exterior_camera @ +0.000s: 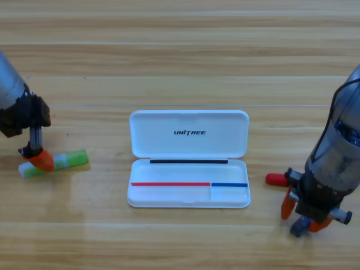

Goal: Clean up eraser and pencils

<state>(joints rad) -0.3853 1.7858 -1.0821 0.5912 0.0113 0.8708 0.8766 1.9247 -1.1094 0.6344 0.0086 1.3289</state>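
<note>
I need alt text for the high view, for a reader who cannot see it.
An open white case lies mid-table, nothing put inside yet. At left, the left tool hovers above a white pen with a green end. At right, the right tool is down over a red-capped pen and a small dark eraser.

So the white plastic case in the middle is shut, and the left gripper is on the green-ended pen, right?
Not quite: the white plastic case is open, its lid folded back, as the high view shows. The left gripper is above the translucent white, green-ended pen, not on it.
</note>
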